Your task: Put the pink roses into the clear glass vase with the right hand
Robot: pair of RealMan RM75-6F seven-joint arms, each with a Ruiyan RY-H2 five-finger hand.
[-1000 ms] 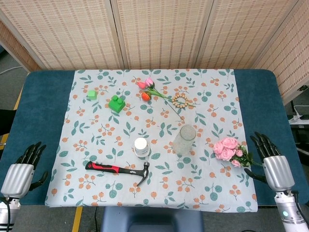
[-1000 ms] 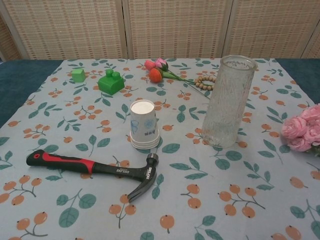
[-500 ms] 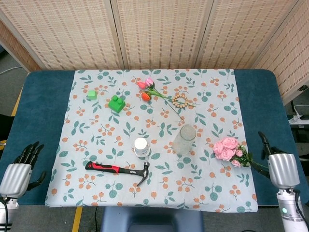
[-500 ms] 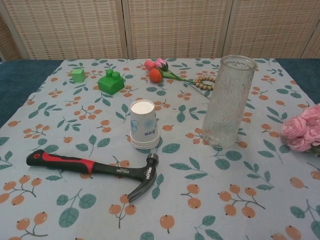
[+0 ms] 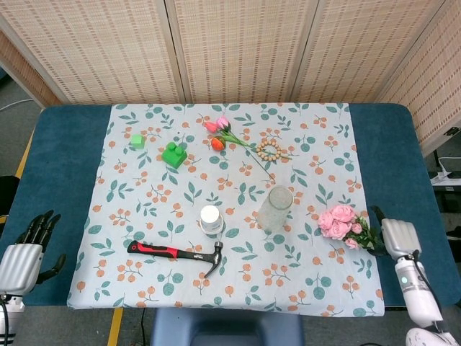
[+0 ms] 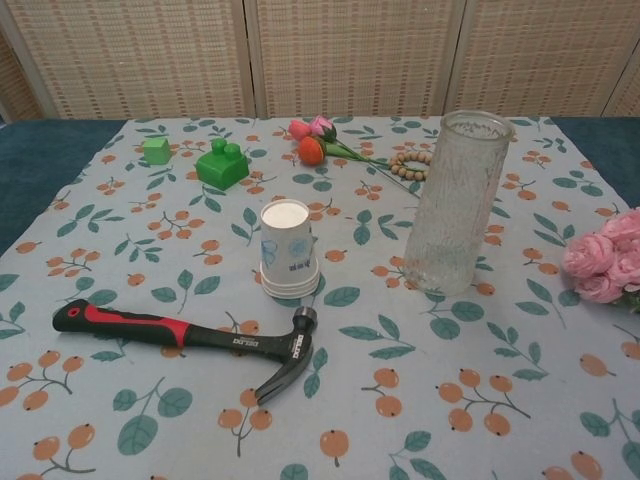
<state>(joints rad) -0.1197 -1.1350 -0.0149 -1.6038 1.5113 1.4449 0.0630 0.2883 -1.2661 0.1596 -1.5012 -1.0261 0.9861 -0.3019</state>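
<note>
The pink roses (image 5: 338, 221) lie on the floral cloth at the right, blooms toward the clear glass vase (image 5: 276, 209), green stems pointing to the table's right edge. In the chest view the roses (image 6: 605, 265) sit at the right border, right of the upright, empty vase (image 6: 458, 200). My right hand (image 5: 392, 236) is just right of the stem ends, turned downward, with only a fingertip and the thumb showing on either side of the stems, apart from each other. My left hand (image 5: 27, 249) hovers off the cloth at the near left, fingers spread, holding nothing.
A red-and-black hammer (image 5: 176, 252) lies near the front edge. A paper cup (image 5: 210, 219) stands left of the vase. Further back are a green block (image 5: 173, 154), a small green cube (image 5: 137, 141), artificial tulips (image 5: 220, 133) and a bead bracelet (image 5: 271, 150).
My right hand has moved left toward the rose stems and tipped over, so its fingers now mostly hide under it. My left hand has drawn back slightly.
</note>
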